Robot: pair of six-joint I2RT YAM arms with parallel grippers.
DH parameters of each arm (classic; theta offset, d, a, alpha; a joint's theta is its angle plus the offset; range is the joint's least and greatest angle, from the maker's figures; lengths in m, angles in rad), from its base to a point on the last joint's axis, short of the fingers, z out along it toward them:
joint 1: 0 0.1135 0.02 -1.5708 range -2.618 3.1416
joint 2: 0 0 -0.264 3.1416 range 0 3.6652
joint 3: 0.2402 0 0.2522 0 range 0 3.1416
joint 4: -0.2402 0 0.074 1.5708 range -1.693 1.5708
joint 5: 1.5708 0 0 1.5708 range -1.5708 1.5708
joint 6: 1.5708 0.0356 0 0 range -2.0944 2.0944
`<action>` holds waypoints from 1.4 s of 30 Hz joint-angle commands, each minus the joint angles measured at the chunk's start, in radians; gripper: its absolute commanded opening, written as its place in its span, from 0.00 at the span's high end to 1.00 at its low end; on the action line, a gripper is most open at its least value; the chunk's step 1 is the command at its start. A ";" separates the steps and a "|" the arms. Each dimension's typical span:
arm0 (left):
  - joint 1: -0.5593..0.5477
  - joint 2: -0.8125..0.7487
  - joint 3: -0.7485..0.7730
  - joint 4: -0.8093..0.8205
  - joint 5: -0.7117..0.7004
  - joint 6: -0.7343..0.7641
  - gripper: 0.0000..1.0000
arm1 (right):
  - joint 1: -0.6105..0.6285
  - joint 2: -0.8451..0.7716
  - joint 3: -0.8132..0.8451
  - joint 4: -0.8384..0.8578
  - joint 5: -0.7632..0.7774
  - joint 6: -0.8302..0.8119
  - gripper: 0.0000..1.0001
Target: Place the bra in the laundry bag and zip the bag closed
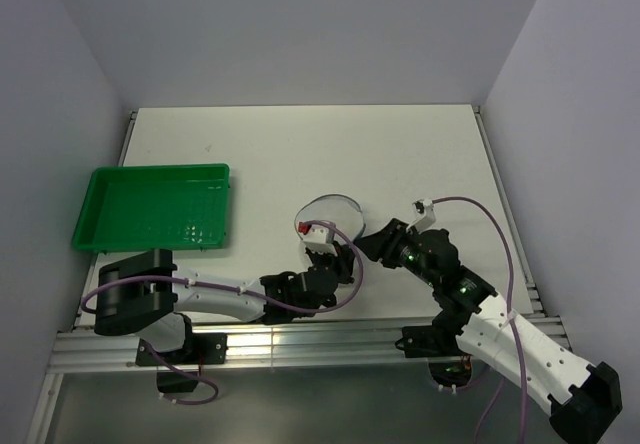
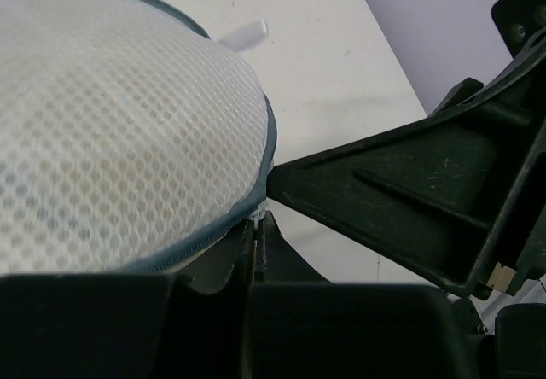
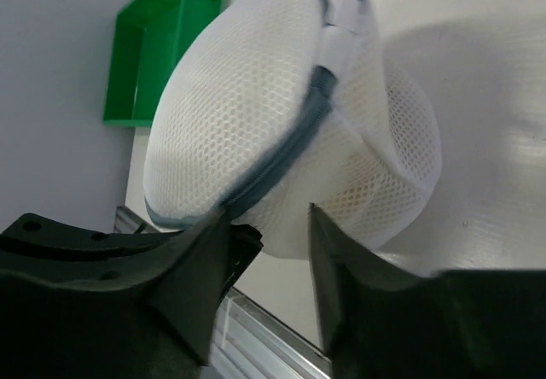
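The laundry bag (image 1: 330, 212) is a round white mesh pouch with dark blue zipper trim, sitting at the table's middle front. It fills the left wrist view (image 2: 111, 123) and the right wrist view (image 3: 273, 106). The bra shows only as a faint tan tint through the mesh. My left gripper (image 1: 322, 251) is shut on a small white zipper pull (image 2: 254, 214) at the bag's near edge (image 2: 256, 223). My right gripper (image 1: 362, 242) is part open around the bag's lower edge from the right, one finger on the zipper seam and the other pressed into the mesh (image 3: 269, 217).
A green plastic tray (image 1: 155, 207) stands at the left of the table and shows in the right wrist view (image 3: 158, 46). The right gripper's black body (image 2: 401, 200) is close beside the left fingers. The table's metal front rail (image 1: 300, 339) lies just behind both wrists.
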 commanded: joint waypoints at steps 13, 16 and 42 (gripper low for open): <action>-0.010 -0.045 -0.018 0.064 0.039 -0.028 1.00 | 0.004 0.057 0.003 0.201 0.038 0.017 0.59; -0.010 -0.048 -0.021 0.058 0.036 -0.025 1.00 | 0.004 0.072 0.004 0.199 0.047 0.014 0.86; -0.028 -0.437 -0.265 -0.271 -0.092 -0.229 1.00 | -0.288 0.203 0.098 0.232 -0.209 -0.121 0.26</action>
